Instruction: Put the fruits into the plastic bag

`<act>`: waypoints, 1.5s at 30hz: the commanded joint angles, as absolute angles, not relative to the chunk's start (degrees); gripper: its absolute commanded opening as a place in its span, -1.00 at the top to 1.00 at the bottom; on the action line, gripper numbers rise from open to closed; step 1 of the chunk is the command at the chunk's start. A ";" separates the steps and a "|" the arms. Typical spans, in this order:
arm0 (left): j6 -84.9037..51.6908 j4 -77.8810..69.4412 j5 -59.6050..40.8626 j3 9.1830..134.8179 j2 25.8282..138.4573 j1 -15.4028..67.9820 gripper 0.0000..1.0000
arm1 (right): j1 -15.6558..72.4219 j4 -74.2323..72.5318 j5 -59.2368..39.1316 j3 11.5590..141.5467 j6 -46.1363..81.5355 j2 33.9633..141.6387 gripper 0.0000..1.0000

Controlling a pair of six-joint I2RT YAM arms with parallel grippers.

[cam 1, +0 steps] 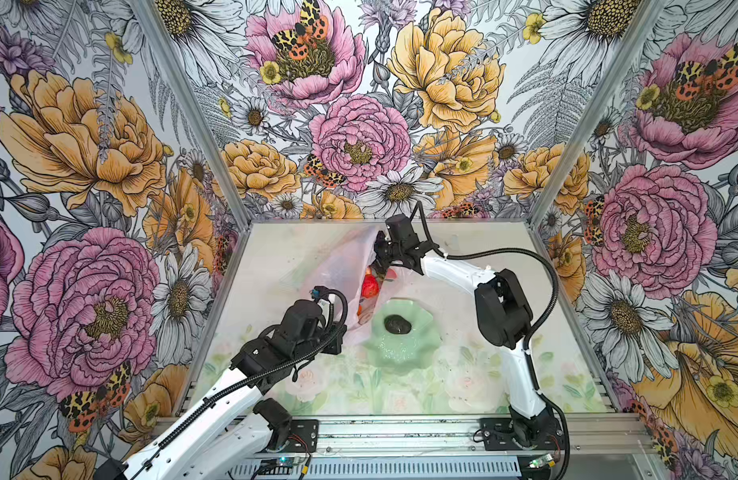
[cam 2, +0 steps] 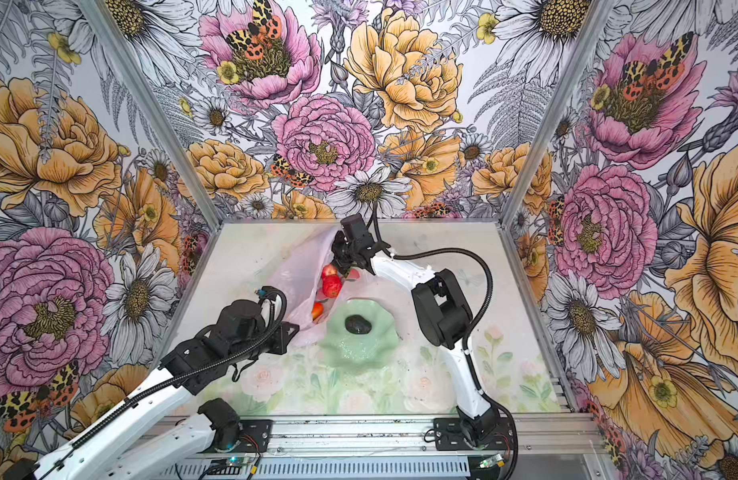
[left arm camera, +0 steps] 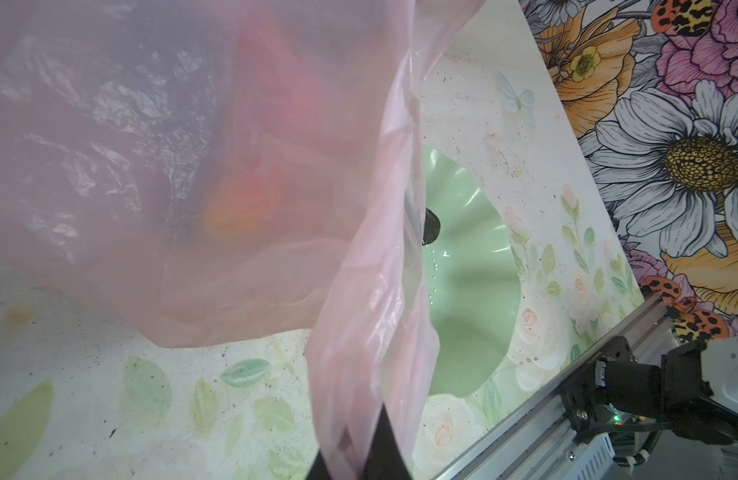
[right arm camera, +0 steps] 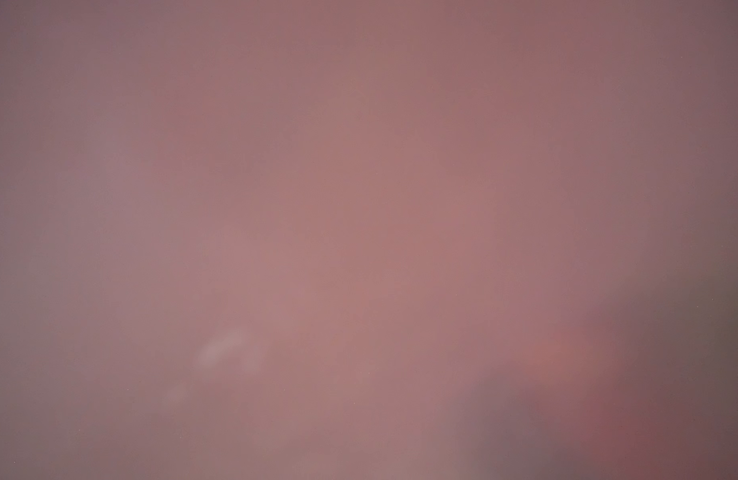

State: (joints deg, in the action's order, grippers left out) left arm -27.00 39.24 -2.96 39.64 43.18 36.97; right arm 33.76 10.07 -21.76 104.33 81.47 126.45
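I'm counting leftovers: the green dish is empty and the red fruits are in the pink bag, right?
No: both top views show a blackish lump in the green dish. The red fruits are in the pink bag.

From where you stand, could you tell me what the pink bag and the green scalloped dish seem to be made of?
Plastic bag: thin translucent pink film; it crinkles, and fruits show through. Pale green scalloped dish: rigid, glossy, with highlights on its ribs; glazed ceramic or smooth plastic, I cannot tell which.
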 commanded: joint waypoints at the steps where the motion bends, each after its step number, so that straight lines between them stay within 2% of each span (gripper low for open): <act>1: -26.85 39.73 -2.46 39.81 42.57 37.33 1.00 | 33.66 9.93 -23.40 104.47 79.89 122.05 -0.99; 13: -26.89 39.73 -2.47 39.78 42.59 37.35 1.00 | 33.66 11.73 -24.41 101.87 80.07 118.08 -0.99; 34: -26.90 39.73 -2.45 39.81 42.36 37.36 1.00 | 33.57 24.86 -37.07 101.21 76.39 117.33 -0.99; 45: -26.98 39.73 -2.16 39.72 42.23 37.36 1.00 | 33.13 29.17 -38.31 95.00 73.43 115.62 -0.99</act>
State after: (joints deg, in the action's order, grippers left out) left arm -27.00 39.27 -2.96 39.64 42.78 36.99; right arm 33.47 27.31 -37.19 95.77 75.31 118.96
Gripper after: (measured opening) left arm 0.047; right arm 0.995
